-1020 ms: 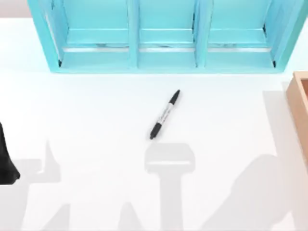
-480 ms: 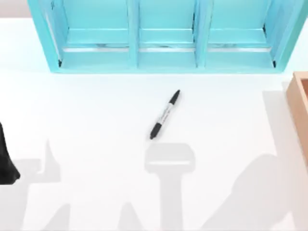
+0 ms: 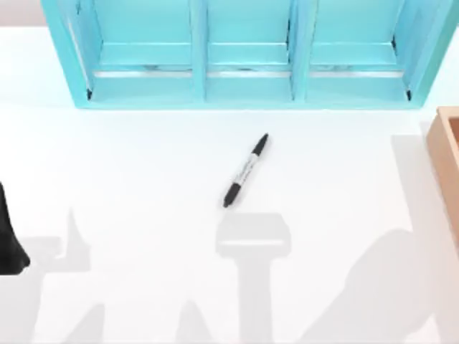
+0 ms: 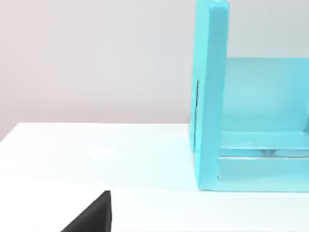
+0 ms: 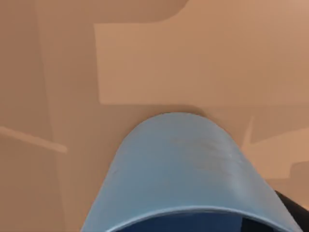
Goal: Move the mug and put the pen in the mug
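Lying free on the white desk [image 3: 143,165] before the turquoise shelf [image 3: 244,57], the slim, light pen [image 3: 245,170] is best pinched mid-barrel, while the rigid, smooth mug [image 5: 178,169] sits close below the right wrist camera against a brown surface, jaws' state indiscernible.

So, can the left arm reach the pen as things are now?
Probably yes. The pen lies flat in the open on the white table, in front of the blue shelf, with nothing on or beside it. The left arm sits at the table's left edge, so the way looks free.
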Controlling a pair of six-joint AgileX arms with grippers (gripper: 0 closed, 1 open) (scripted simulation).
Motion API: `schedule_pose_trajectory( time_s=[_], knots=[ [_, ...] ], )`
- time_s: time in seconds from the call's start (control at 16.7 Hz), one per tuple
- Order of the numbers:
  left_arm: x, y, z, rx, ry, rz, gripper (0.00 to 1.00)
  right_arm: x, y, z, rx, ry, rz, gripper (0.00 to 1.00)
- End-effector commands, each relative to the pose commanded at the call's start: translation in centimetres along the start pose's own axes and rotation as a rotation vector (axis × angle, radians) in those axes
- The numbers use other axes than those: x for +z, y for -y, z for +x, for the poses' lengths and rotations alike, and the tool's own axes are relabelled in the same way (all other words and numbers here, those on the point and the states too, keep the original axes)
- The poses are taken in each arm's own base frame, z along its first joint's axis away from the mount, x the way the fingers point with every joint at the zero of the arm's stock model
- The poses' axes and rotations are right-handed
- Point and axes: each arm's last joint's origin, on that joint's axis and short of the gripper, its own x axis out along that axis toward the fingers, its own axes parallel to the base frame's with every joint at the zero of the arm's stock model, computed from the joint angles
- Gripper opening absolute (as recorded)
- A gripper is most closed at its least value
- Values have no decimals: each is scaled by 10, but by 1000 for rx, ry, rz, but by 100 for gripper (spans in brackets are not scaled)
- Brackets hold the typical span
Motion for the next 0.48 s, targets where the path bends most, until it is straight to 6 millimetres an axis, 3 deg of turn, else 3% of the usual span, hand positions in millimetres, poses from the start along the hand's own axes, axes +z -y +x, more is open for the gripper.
schedule_pose_trajectory(
  time_s=[0.3,0.48],
  knots=[
    [0,0,0,0,0,0,100,1,-1,-1,-1,3,0,0],
    [0,0,0,0,0,0,100,13,-21,-23,-6,20,0,0]
  ],
)
